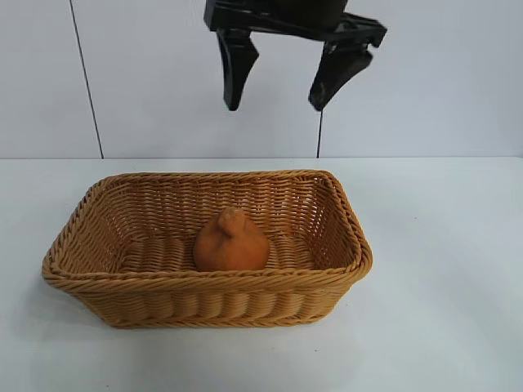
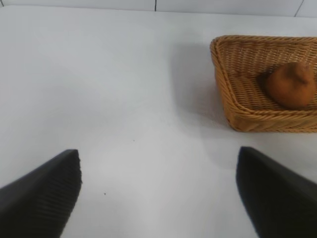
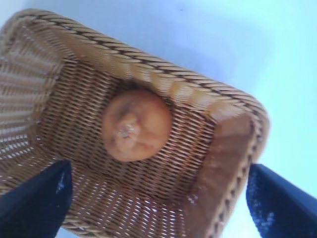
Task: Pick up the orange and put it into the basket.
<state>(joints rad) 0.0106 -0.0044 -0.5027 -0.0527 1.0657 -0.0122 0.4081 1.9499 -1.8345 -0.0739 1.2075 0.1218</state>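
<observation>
Dull orange lumpy fruit [image 1: 231, 242] sits on floor of tan woven wicker basket [image 1: 122, 286], near middle. My right hand [image 1: 278, 100] hangs above basket, fingers wide apart, holding nothing. Placing looks done; next call: lift clear, park. My left hand [image 2: 158, 191] over bare white desk [image 2: 109, 89], spread, empty. Both arms cut off; fruit's underside hidden.

Orange [image 3: 136, 125] on basket [image 3: 208, 96] floor (knob up); right gripper [image 3: 158, 208] fingers [image 3: 34, 203] spread.
</observation>
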